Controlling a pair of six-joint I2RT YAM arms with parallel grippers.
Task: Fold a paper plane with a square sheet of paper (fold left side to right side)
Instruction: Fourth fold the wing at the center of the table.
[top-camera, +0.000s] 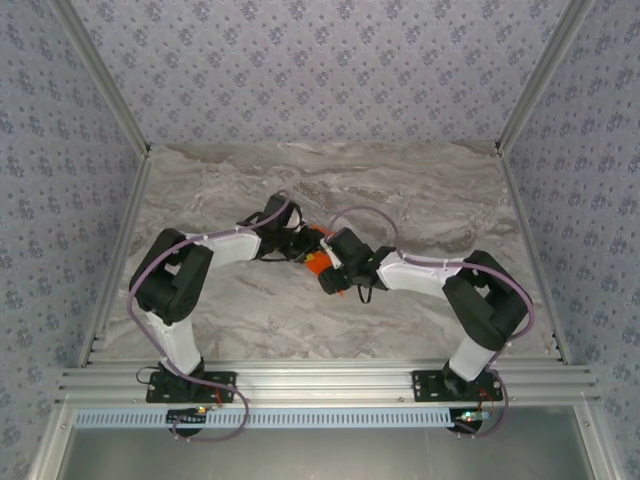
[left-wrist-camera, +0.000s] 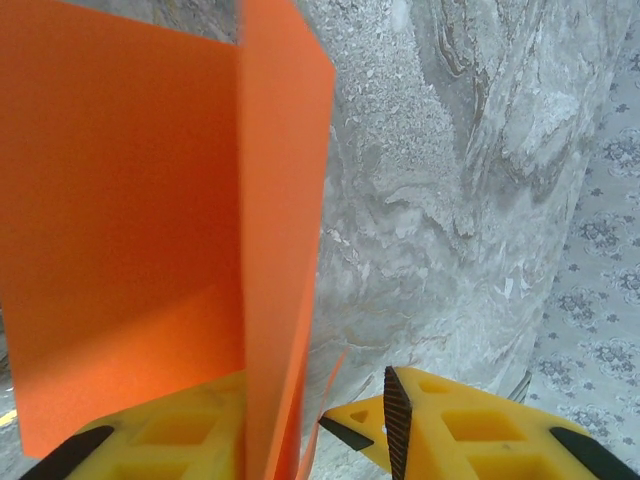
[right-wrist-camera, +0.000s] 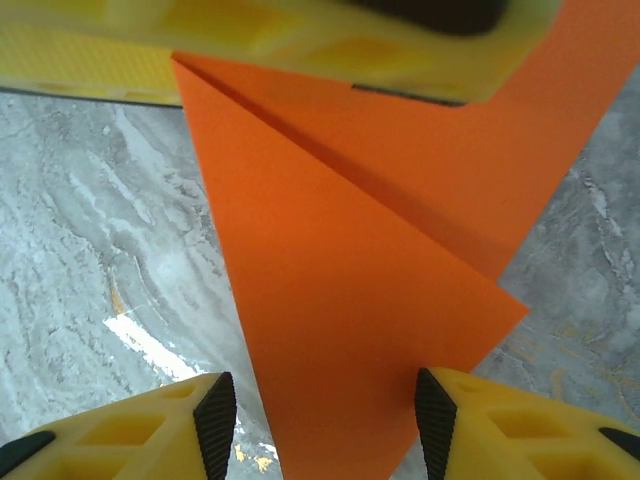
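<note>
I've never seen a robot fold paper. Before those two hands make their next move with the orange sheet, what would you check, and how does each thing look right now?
1. The sheet of paper sits between both arms, mid-table: ok.
2. Paper lies between the fingers of the left hand: ok.
3. Firm clamp by the left hand: not ok; a gap shows beside one finger.
4. The right hand is open, with paper between its fingers: ok.
5. Diagonal fold present: ok.
6. Edges lined up: cannot tell.
</note>
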